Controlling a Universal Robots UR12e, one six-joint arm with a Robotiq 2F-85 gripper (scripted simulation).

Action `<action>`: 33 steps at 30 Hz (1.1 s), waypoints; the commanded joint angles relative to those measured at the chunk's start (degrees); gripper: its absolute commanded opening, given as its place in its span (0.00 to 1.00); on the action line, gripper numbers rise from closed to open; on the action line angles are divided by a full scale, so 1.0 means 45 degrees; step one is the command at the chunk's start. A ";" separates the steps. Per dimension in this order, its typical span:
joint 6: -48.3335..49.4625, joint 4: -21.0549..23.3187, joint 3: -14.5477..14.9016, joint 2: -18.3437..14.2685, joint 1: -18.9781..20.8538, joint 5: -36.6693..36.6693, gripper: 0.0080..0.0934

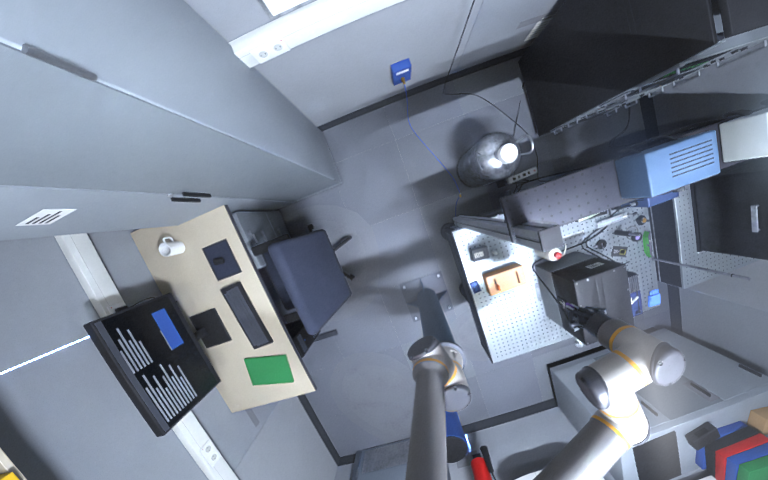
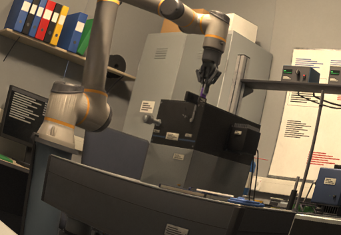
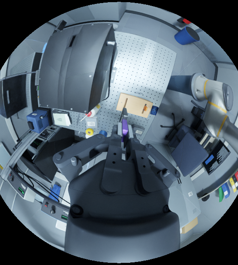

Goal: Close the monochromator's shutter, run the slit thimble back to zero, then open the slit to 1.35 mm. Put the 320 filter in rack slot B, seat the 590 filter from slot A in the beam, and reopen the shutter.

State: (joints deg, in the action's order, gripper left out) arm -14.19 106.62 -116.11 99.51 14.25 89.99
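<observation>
A thin purple filter (image 3: 124,129) hangs edge-down in my closed gripper (image 3: 124,138), gripped by its top. I hold it beside the black monochromator box (image 2: 203,128), toward the tan filter rack. The box rests on a grey base, with a round knob (image 2: 149,119) projecting from its left side. On the perforated bench below lies the tan filter rack (image 3: 134,105) with an orange piece in one slot.
A tall grey cabinet (image 2: 186,72) stands behind the monochromator. A shelf (image 2: 293,84) to its right carries small control boxes. The white breadboard (image 1: 507,291) holds small optics, and a blue box (image 1: 668,163) sits at its far end. An office chair (image 1: 308,279) and desk stand across the floor.
</observation>
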 commanded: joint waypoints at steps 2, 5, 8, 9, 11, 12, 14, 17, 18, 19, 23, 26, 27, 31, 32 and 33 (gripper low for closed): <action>-0.0279 -0.0005 -0.0032 0.0056 0.0267 0.0004 0.00; -0.0588 -0.0018 -0.0087 0.0123 0.0571 0.0005 0.00; -0.0716 -0.0022 -0.0109 0.0148 0.0693 0.0006 0.00; -0.0729 -0.0023 -0.0111 0.0151 0.0705 0.0006 0.00; -0.0736 -0.0023 -0.0113 0.0153 0.0711 0.0005 0.00; -0.0739 -0.0023 -0.0114 0.0155 0.0713 0.0005 0.00; -0.0743 -0.0021 -0.0118 0.0157 0.0718 0.0005 0.00; -0.0748 -0.0006 -0.0132 0.0156 0.0725 0.0004 0.00; -0.0749 0.0003 -0.0140 0.0154 0.0727 0.0004 0.00; -0.0750 0.0015 -0.0150 0.0152 0.0729 0.0004 0.00; -0.0754 0.0092 -0.0209 0.0133 0.0735 0.0003 0.00; -0.0755 0.0188 -0.0279 0.0107 0.0739 0.0003 0.00; -0.0756 0.0227 -0.0308 0.0096 0.0739 0.0003 0.00; -0.0757 0.0425 -0.0450 0.0038 0.0742 0.0003 0.00; -0.0757 0.0485 -0.0492 0.0020 0.0742 0.0003 0.00; -0.0757 0.0549 -0.0536 0.0000 0.0743 0.0003 0.00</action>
State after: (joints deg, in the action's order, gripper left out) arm -17.60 109.09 -118.58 99.50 17.59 90.00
